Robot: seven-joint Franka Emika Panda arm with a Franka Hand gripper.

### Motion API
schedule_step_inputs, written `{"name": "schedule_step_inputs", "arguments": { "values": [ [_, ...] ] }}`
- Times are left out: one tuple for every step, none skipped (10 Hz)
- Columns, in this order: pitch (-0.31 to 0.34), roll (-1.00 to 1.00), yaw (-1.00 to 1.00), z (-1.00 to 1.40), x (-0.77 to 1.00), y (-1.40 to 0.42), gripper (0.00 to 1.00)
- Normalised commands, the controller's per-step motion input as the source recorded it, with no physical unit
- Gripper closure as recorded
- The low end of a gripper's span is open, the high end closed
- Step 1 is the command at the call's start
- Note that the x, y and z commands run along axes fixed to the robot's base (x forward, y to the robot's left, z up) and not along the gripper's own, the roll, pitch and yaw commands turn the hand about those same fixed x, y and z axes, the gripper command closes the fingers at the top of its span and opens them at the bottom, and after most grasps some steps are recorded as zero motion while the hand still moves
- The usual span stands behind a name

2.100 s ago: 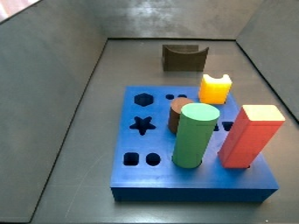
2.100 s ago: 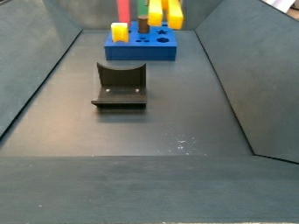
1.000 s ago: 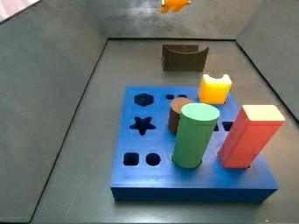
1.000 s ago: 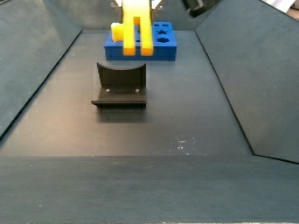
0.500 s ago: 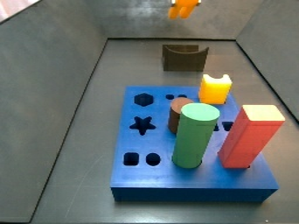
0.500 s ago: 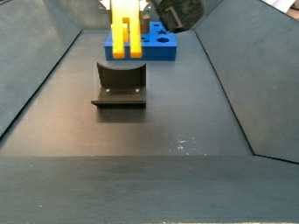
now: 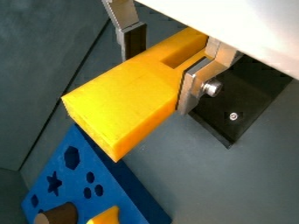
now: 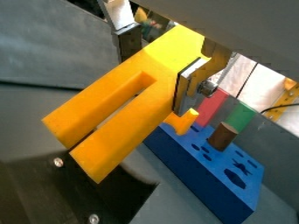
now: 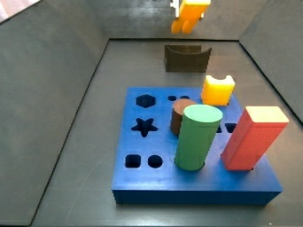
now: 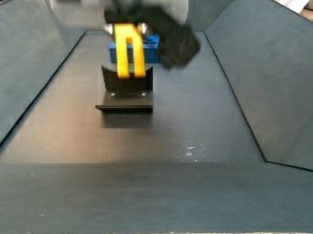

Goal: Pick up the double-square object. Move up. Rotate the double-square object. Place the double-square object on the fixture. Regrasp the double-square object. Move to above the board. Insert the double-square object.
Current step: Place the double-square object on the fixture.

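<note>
Lab rig — grey enclosure [image 10: 49,137], fixture [image 10: 126,91]

Lighting is even and soft, with a pale glare on the grey back wall [image 9: 154,18] in a side view. The gripper [image 10: 132,32] and the yellow grooved double-square object [image 10: 128,50] between its fingers smear with motion blur in a side view, while both wrist views stay sharp.

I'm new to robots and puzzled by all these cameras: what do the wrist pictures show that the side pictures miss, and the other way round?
Only the wrist views show the hand up close: silver fingers clamped on the yellow double-square object.

Only a side view shows the whole blue board with its green cylinder, red block and empty holes.

Both kinds show the double-square object held in the air near the dark fixture, with the board beyond.
</note>
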Motion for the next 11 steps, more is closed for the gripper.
{"name": "schedule_step_inputs", "arguments": {
  "values": [
    [0.156, -0.58, -0.22, -1.00, 0.18, 0.14, 1.00],
    [0.114, -0.43, -0.23, -1.00, 0.19, 0.14, 1.00],
    [0.067, -0.26, -0.22, -1.00, 0.20, 0.14, 1.00],
    [0.024, -0.20, -0.21, -1.00, 0.20, 0.14, 1.00],
    [-0.011, -0.18, -0.19, -0.90, 0.19, 0.13, 1.00],
    [-0.030, -0.17, -0.16, -0.65, 0.14, 0.10, 1.00],
    [-0.039, -0.14, -0.13, -0.49, 0.13, 0.10, 1.00],
    [-0.051, -0.12, -0.10, -0.44, 0.11, 0.12, 1.00],
    [-0.067, -0.12, -0.07, -0.39, 0.09, 0.15, 1.00],
    [-0.067, -0.12, -0.05, -0.39, 0.09, 0.14, 1.00],
    [-0.063, -0.11, -0.03, -0.39, 0.09, 0.14, 1.00]
  ]
}}
